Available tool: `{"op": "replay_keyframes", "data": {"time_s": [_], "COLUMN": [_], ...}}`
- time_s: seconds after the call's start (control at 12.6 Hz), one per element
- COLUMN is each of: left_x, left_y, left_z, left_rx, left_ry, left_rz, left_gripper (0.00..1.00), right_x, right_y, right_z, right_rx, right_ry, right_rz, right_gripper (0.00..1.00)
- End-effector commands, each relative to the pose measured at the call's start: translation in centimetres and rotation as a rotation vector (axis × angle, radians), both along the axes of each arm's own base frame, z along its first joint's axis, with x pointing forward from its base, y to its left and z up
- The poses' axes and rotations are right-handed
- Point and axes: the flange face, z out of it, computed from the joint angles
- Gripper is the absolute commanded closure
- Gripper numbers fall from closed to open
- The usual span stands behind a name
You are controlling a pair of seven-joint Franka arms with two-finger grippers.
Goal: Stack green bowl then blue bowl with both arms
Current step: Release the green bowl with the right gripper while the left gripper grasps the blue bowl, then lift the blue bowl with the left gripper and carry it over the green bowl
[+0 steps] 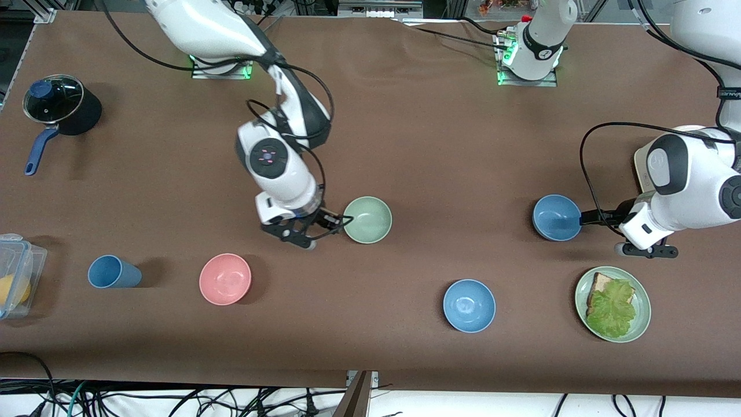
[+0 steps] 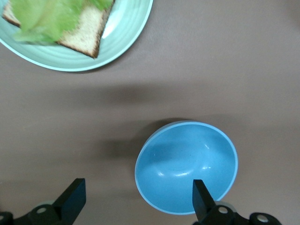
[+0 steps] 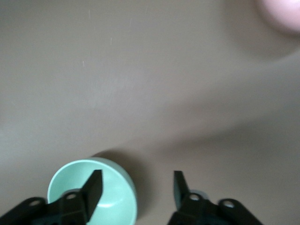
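Observation:
The pale green bowl (image 1: 367,219) sits upright mid-table. My right gripper (image 1: 325,231) is open and is well above the bowl's rim on the side toward the right arm's end. In the right wrist view one finger is over the inside of the green bowl (image 3: 115,197) and the other is over bare table, with the gripper (image 3: 137,180) above the rim. A blue bowl (image 1: 557,217) sits toward the left arm's end. My left gripper (image 1: 599,231) is open beside it. In the left wrist view one finger is over the rim of the blue bowl (image 2: 186,161), and the gripper (image 2: 137,187) is empty.
A second blue bowl (image 1: 469,305) lies nearer the front camera. A green plate (image 1: 641,315) with bread and lettuce is near the left gripper and shows in the left wrist view (image 2: 117,37). A pink bowl (image 1: 225,278), a blue cup (image 1: 114,271), a lidded pot (image 1: 58,107) and a plastic container (image 1: 14,275) are toward the right arm's end.

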Motion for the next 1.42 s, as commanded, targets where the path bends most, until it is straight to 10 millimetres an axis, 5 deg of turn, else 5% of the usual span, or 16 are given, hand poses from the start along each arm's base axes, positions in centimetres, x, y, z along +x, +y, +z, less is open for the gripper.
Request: {"op": "replay_keyframes", "data": {"time_s": [0.0,0.32,0.47,0.71,0.87,1.11,1.35], "left_x": [-1.5,-3.4,-3.6,-3.7,-3.7,-3.3,-1.1], "left_y": [0.2,-0.1,-0.1,0.0,0.1,0.2,-0.7], "left_z": [-3.0,-6.1,-6.9,-7.1,-7.0,-6.3,-2.0], "left_rx": [-0.007,-0.066,-0.066,-0.066,-0.066,-0.067,-0.087], "left_ry": [-0.027,-0.062,-0.054,-0.048,-0.048,-0.056,-0.046], "left_rz": [-0.025,-0.001,0.001,0.002,0.004,0.007,-0.01], "left_gripper": [0.01,0.05,0.17,0.96,1.0,1.0,1.0], "right_x": [0.3,-1.2,-2.6,-3.8,-4.1,-4.6,-4.5], "right_y": [-8.1,-20.5,-23.8,-25.8,-28.8,-29.7,-29.7], "right_z": [8.2,17.2,20.3,22.2,22.7,23.1,23.0], "right_rx": [-0.069,-0.095,-0.085,-0.072,-0.052,-0.042,-0.044], "right_ry": [0.017,0.031,0.049,0.071,0.087,0.099,0.101], "right_rz": [0.141,0.262,0.262,0.244,0.274,0.277,0.279], "right_gripper": [0.0,0.0,0.0,0.0,0.0,0.0,0.0]}}
